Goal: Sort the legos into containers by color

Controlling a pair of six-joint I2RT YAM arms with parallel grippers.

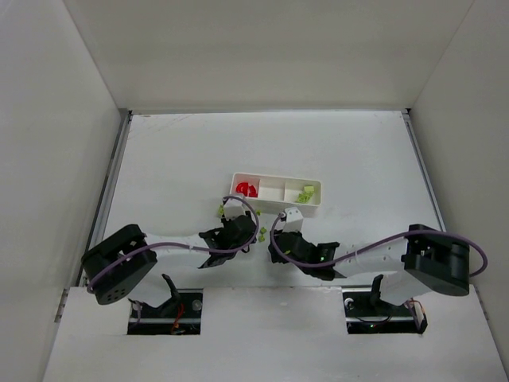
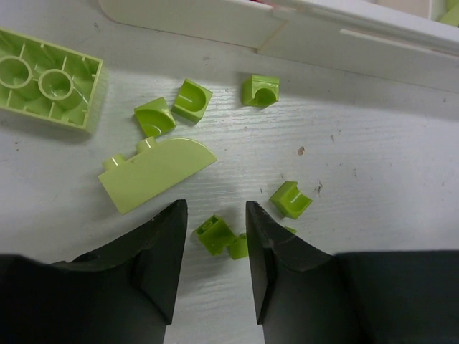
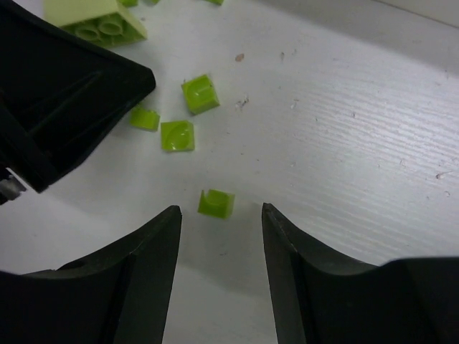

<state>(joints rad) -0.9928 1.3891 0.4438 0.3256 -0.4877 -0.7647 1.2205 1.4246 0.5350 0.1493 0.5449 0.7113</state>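
Observation:
Loose lime-green legos lie on the table just in front of the white tray (image 1: 276,184). The tray's left container holds red legos (image 1: 246,189) and its right container holds green ones (image 1: 305,193). My left gripper (image 2: 215,215) is open and low over the table, with a tiny green lego (image 2: 215,233) lying between its fingertips and another (image 2: 239,246) touching it. My right gripper (image 3: 221,209) is open too, and a small green lego (image 3: 216,203) sits just ahead of its tips. In the top view the two grippers (image 1: 248,236) (image 1: 276,241) nearly meet.
Around the left gripper lie a curved pale green piece (image 2: 154,170), a large studded brick (image 2: 46,79) and several small green pieces (image 2: 191,99) (image 2: 260,90) (image 2: 291,198). The tray wall (image 2: 287,29) runs just beyond. The left gripper's black body (image 3: 57,86) crowds the right wrist view.

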